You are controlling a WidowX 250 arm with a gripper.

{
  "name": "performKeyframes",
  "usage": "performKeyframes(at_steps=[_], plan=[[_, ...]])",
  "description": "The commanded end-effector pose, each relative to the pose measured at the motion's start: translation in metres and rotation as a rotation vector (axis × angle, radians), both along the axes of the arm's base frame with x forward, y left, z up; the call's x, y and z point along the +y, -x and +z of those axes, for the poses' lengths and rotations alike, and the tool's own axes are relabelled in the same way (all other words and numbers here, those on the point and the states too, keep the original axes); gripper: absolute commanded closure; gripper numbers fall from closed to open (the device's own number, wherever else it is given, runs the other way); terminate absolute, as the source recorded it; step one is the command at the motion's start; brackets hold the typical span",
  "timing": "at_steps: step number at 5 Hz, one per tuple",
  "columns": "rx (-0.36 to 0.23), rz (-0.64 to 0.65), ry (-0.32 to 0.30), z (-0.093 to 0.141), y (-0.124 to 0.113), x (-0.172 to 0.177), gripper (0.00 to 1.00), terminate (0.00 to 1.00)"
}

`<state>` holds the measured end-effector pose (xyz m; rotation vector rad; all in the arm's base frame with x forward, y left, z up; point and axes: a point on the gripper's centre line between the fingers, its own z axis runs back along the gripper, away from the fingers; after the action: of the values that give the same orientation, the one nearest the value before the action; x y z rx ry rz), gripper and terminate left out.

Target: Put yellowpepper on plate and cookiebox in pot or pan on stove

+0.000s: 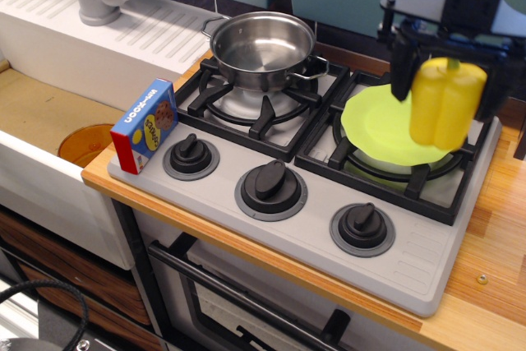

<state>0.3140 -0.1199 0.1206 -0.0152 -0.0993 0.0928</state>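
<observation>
With the pot (263, 48) at ten o'clock and cookiebox (145, 126) far at nine, the claw (448, 80) clasps the glossy yellowpepper (445, 103) above the plate (380, 125).

A glossy bright-yellow plastic bell pepper (446, 104) is seen against a round lime-green plate (378, 125). Black cast grates (263, 113) are set on the grey toy cooktop (329, 240). A small blue cardboard box (145, 126) is marked with a red side, yellow lettering and a brown cookie picture.
</observation>
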Motion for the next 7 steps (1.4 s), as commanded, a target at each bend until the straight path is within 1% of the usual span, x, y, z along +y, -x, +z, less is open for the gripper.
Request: performKeyframes(at_steps=[1, 2, 3, 4, 5, 7], plan=[[-0.063, -0.036, 0.038, 0.010, -0.041, 0.015, 1.00, 0.00], [-0.076, -0.034, 0.053, 0.000, -0.045, 0.012, 1.00, 0.00], [-0.074, -0.029, 0.071, -0.003, -0.043, 0.009, 1.00, 0.00], [-0.087, -0.016, 0.078, -0.005, -0.038, 0.004, 0.00, 0.00], [-0.094, -0.008, 0.071, -0.005, -0.036, 0.000, 0.00, 0.00], [-0.086, 0.001, 0.070, -0.002, -0.033, -0.002, 0.00, 0.00]])
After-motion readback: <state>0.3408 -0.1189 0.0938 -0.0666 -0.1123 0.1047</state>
